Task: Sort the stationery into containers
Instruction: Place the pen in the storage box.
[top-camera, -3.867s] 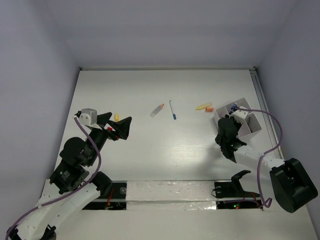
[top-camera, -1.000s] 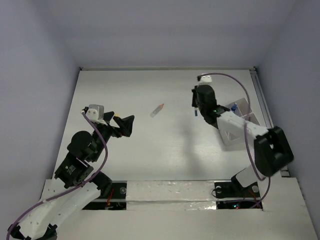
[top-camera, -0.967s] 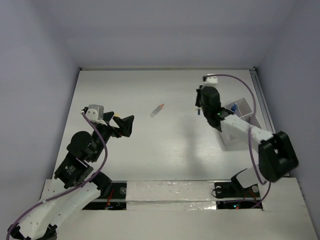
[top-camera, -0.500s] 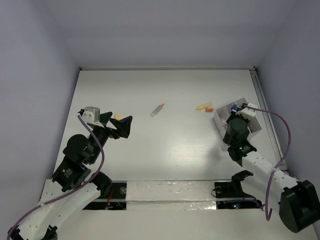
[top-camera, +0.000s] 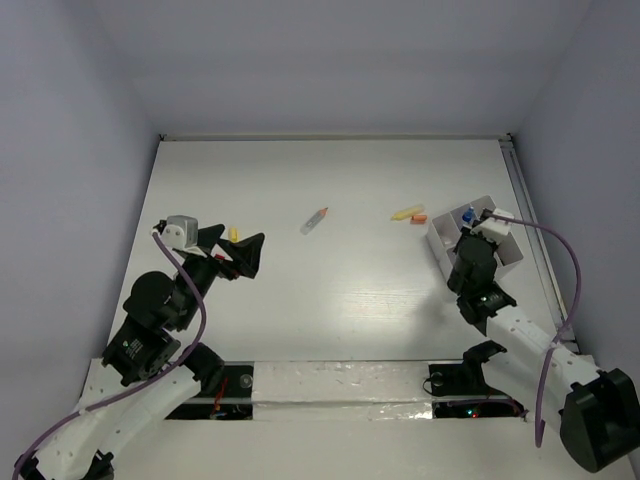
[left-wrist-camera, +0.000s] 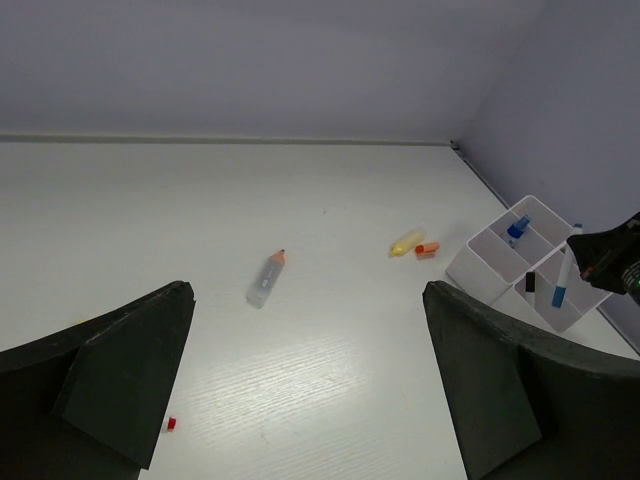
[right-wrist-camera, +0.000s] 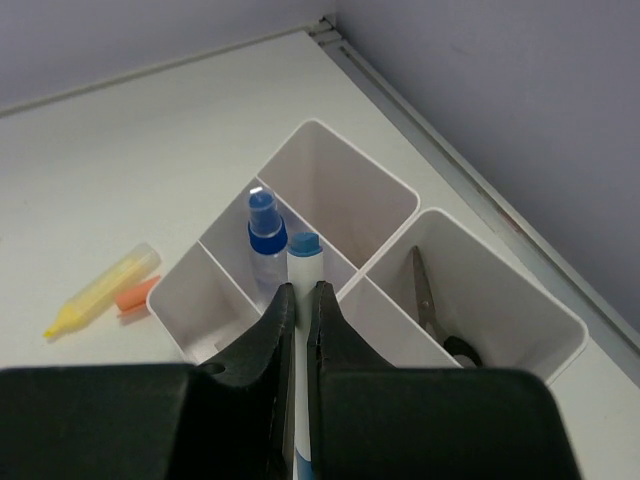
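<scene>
The right jaws are pinched narrow on a thin blue-and-white pen (right-wrist-camera: 303, 250). Its blue end points down at the containers (right-wrist-camera: 420, 215), over a divider beside a blue-capped item (right-wrist-camera: 265, 232) already standing in 1 compartment. Which compartment the pen is aimed at cannot be told. Black-handled scissors (right-wrist-camera: 428, 300) lie in the neighbouring compartment. Just outside the boxes, a yellow piece (right-wrist-camera: 100, 290) and an orange piece (right-wrist-camera: 135, 296) lie side by side on the bench (right-wrist-camera: 120, 150).

About 4 seconds earlier this pen lay mid-bench, near the orange-capped tube (top-camera: 315, 221). 1 second ago the right arm (top-camera: 505, 315) was stretched out over the middle of the bench, and now it is back above the boxes. The pickup and carry look done, and only the release seems left for this pen.

The left jaws stand wide with nothing between them, hardly shifted, with a tiny yellow bit (top-camera: 234, 233) just beside them. The tube has not moved, so it and the small pieces remain to be sorted.
</scene>
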